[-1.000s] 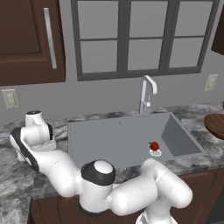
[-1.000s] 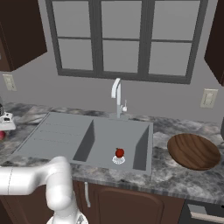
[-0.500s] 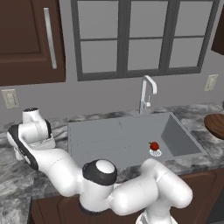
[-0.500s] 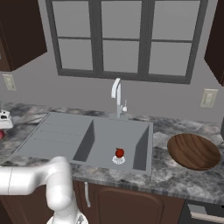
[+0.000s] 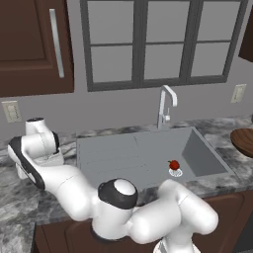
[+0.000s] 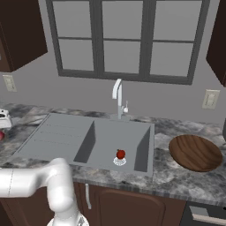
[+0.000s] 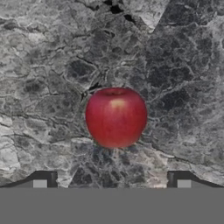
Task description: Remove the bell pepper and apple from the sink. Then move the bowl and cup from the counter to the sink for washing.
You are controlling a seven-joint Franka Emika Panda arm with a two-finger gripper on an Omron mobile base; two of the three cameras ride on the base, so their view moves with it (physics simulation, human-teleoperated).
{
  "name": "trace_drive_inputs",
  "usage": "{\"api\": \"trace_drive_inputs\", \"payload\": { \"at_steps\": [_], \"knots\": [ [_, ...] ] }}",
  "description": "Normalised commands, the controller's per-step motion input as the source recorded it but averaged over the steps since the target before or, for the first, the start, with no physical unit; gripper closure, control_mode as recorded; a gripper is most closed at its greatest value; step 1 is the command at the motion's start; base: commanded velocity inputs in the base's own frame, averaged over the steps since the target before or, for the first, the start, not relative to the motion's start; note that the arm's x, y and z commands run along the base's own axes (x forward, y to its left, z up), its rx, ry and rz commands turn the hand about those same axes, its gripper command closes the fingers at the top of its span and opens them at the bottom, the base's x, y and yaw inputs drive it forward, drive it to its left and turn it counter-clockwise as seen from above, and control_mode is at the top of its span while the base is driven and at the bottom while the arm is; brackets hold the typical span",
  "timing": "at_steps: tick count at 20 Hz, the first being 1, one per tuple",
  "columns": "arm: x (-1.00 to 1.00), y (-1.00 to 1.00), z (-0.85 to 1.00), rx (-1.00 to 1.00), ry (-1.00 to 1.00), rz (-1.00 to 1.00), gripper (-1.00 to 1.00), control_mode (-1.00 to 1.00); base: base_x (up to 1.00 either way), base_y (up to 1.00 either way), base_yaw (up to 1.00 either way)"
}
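The apple (image 7: 116, 117) is lying on the dark marbled tabletop (image 7: 52, 65), directly under the hand (image 7: 112, 183), whose fingertips (image 7: 40, 181) are standing wide apart, released and clear of it. The bell pepper (image 6: 120, 154) is sitting beside the drain in the sink (image 6: 57, 137). The wooden bowl (image 6: 195, 152) is resting on the tabletop right of the sink. No writing is showing.

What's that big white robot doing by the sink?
The robot is reaching over the counter beside the sink. The apple lies on the counter left of the sink, right under the open gripper, which isn't touching it. The bell pepper sits in the basin by the drain. The wooden bowl waits on the counter on the other side, not yet moved.
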Motion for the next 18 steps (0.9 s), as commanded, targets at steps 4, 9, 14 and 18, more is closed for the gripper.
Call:
{"api": "trace_drive_inputs", "payload": {
  "at_steps": [4,9,14,18],
  "knots": [
    [-0.24,-0.27,0.19,0.0,0.0,0.0,-1.0,-1.0,0.0,0.0,0.0],
    [-0.22,-0.33,0.17,0.0,0.0,0.0,-1.0,-1.0,0.0,0.0,0.0],
    [-0.21,-0.38,0.15,0.0,-0.02,0.0,-1.0,-1.0,0.0,0.0,0.0],
    [-0.19,-0.4,0.14,0.0,-0.04,0.0,-1.0,-1.0,0.0,0.0,0.0]
  ]
}}
